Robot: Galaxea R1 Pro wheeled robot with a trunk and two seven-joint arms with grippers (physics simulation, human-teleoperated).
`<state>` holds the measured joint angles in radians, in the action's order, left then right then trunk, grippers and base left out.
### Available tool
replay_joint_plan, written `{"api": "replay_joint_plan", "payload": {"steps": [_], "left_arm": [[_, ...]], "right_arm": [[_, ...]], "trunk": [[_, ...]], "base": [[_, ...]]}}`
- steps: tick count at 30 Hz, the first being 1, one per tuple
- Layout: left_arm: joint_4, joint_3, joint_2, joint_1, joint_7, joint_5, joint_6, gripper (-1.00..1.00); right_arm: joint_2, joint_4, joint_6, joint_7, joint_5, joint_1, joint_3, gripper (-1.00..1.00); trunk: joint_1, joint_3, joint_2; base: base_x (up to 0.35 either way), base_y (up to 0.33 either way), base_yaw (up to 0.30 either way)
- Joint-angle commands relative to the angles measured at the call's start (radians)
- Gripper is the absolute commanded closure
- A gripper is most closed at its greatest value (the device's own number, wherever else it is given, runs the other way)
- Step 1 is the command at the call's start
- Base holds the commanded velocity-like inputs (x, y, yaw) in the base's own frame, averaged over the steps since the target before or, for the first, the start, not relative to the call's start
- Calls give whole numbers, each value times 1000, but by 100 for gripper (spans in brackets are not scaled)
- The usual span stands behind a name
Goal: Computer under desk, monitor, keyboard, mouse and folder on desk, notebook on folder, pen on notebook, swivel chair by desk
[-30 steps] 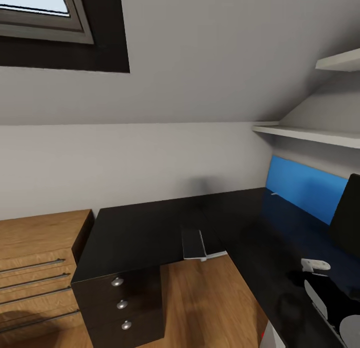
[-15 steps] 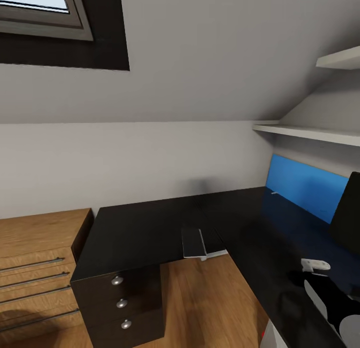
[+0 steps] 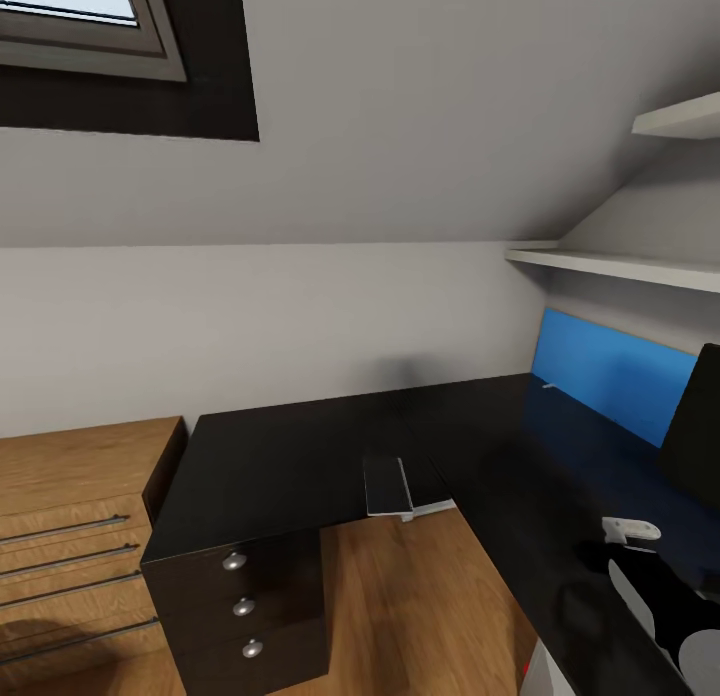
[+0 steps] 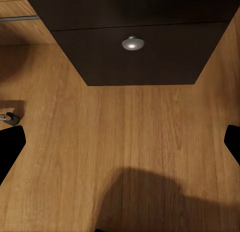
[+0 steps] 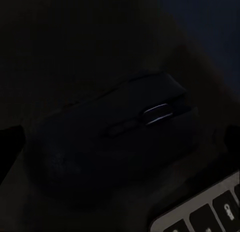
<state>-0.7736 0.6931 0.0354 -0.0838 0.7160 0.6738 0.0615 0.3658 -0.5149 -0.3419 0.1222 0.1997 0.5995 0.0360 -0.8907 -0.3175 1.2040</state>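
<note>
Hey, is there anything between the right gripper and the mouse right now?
Nothing visible does. In the right wrist view the mouse lies close and straight ahead, with nothing over it. The keyboard shows a corner beside the mouse, not in front of it. That picture is very dark, so something small could go unseen.

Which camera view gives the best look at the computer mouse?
The right wrist view: the mouse sits close in front of the camera, dim but with its scroll wheel visible, and the corner of the keyboard is beside it. I cannot make out the mouse in the head view or the left wrist view.
</note>
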Motion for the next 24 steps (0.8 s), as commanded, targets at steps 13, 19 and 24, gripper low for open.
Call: {"api": "replay_joint_plan", "payload": {"steps": [13, 19, 24], "left_arm": [[-1, 8, 1, -2, 5, 10, 6, -100], [0, 8, 1, -2, 5, 10, 6, -100], [6, 7, 1, -2, 4, 13, 6, -100]], "right_arm": [[-1, -14, -3, 5, 9, 0, 4, -100], [-5, -168, -7, 7, 14, -2, -2, -100], [-25, -348, -27, 9, 20, -42, -4, -100]], "trunk": [[0, -1, 1], [0, -1, 1], [0, -1, 1]], "base": [[0, 0, 0], [0, 0, 0], [0, 0, 0]]}}
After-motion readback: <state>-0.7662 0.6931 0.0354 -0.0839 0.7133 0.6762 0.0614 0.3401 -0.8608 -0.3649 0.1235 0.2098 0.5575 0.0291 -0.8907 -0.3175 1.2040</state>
